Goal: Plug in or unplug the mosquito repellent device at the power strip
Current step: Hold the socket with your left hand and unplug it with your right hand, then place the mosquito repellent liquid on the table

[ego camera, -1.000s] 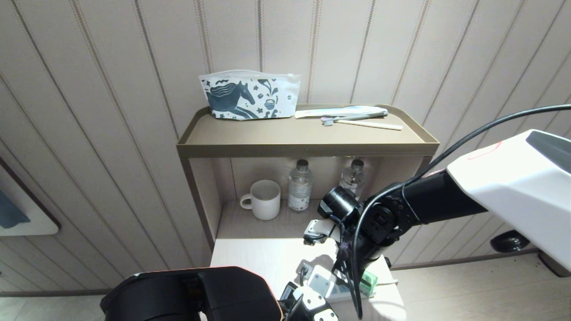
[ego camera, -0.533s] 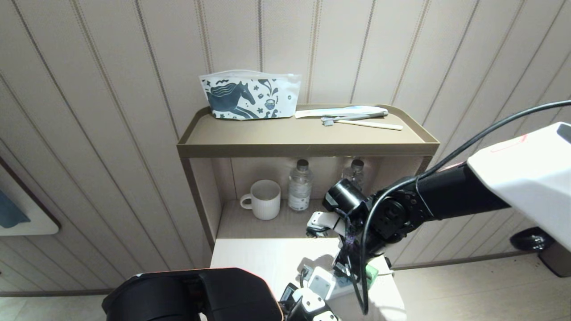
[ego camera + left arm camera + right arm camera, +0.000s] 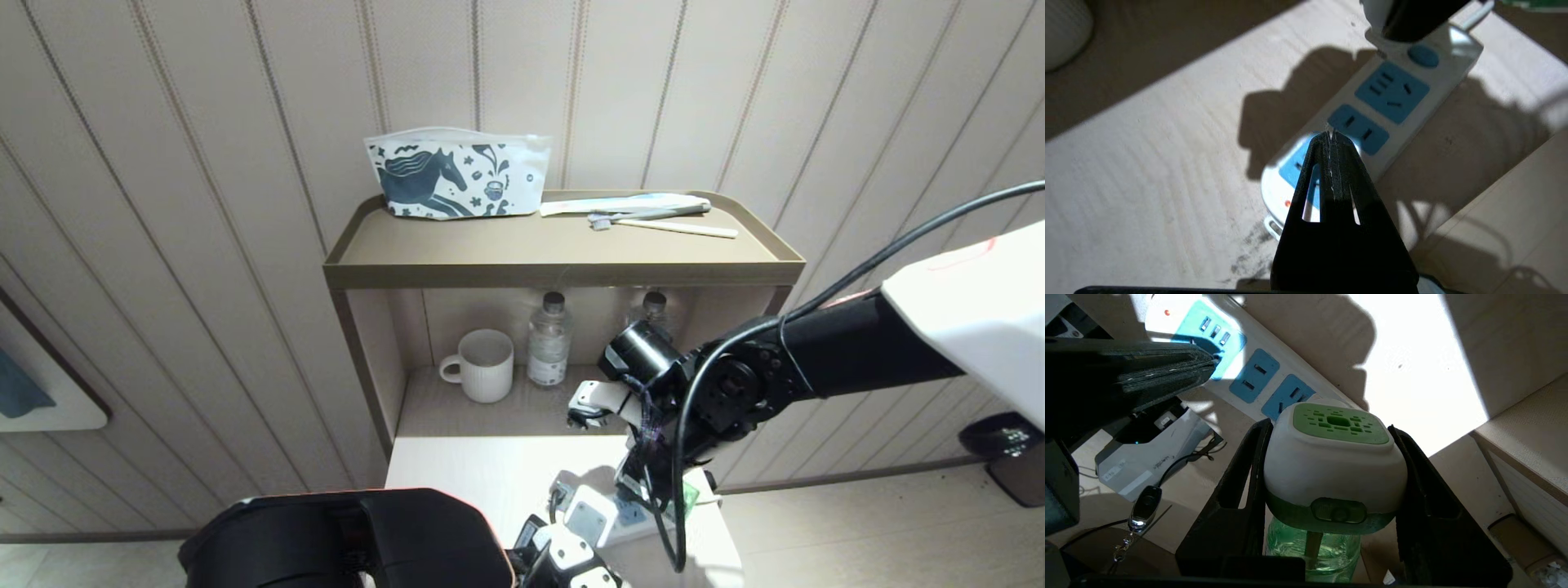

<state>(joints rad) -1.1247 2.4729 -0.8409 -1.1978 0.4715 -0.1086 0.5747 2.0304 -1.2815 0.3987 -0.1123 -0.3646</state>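
While right gripper clamps rounded white device

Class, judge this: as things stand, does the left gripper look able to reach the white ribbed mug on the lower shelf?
Probably yes: the left gripper, shut, sits over the long white power strip, and bare tabletop lies between it and the white ribbed mug.

On my screen: power strip, white bar with pale blue sockets and a small red dot near one end. Mosquito repellent device, white body, green slotted face, translucent green bottle beneath. I log the pouch as white with a dark blue horse print. Mug, white, ribbed. Shelf unit, tan. Wall panelling, beige with thin vertical stripes. Gripper fingers, black.
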